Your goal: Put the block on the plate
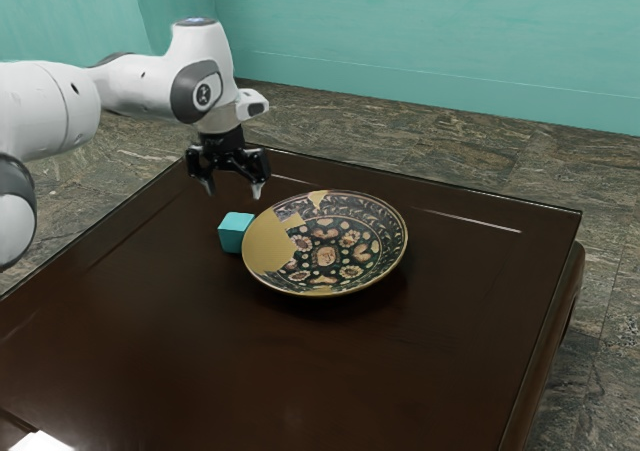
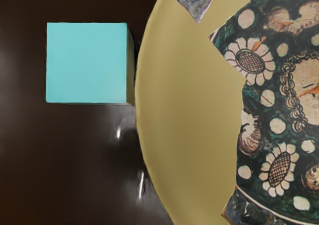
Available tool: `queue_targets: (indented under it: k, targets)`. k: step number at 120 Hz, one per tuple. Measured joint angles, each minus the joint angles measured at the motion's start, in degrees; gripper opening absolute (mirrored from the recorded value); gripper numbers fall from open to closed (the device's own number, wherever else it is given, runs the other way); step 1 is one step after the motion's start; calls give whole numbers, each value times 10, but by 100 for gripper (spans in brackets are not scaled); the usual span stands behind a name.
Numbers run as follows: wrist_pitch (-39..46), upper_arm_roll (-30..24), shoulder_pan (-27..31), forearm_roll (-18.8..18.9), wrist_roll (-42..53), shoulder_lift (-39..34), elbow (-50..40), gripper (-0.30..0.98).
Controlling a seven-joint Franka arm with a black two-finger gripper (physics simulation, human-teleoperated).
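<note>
My gripper hangs open above the table in the exterior view, with nothing between its fingers, higher than the block and a little toward the wall from it. The turquoise block rests on the table close beside the plate, on the plate's left in the exterior view. In the wrist view the top of the block faces the camera, and the plain tan part of the plate lies near the block's side.
The dark brown table has its far edge behind the gripper. A small bright white object is at the exterior view's lower left corner. A teal wall stands beyond the stone floor.
</note>
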Motion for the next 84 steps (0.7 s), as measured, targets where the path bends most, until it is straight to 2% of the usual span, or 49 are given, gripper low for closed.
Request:
queue_targets:
  k: [27, 48, 65, 84]
  targets:
    - [9, 27, -4, 1, -313, 106, 108, 69]
    - [29, 31, -1, 2, -567, 116, 104, 69]
    - [53, 25, 7, 51, -723, 147, 105, 69]
    - [76, 10, 25, 73, -836, 189, 137, 69]
